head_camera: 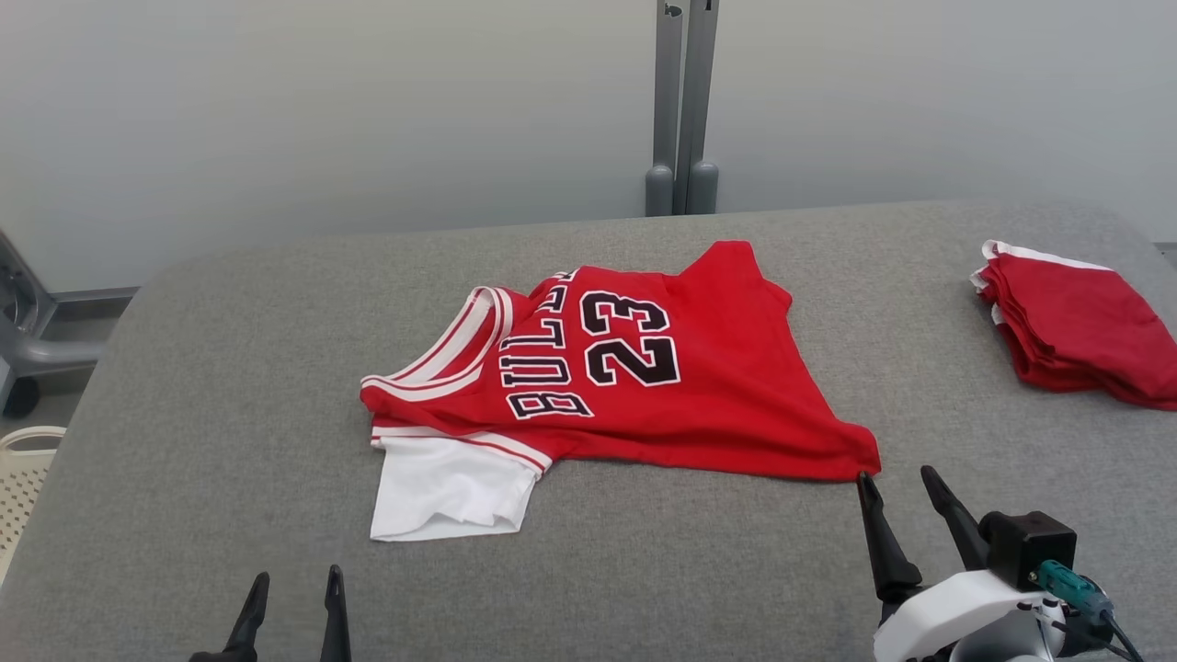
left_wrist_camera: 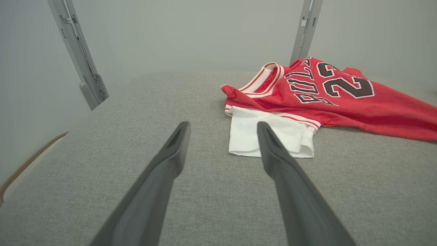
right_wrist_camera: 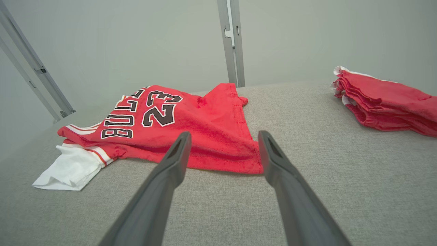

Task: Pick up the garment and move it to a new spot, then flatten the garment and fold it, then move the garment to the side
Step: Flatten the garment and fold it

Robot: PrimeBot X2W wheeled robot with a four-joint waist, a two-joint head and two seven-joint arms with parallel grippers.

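red jersey [head_camera: 699, 386]: "bulls" lettering, number "23".

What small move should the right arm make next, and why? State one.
Probably ease the right gripper slightly forward and left, then shut it on the near hem corner of the jersey. Its jaws stand open with one fingertip right beside that corner, and the jersey lies rumpled and ungrasped. The left gripper sits farther off.

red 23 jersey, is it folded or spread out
Spread out but rumpled, not folded: the red jersey shows most of its lettering, collar and one white sleeve.
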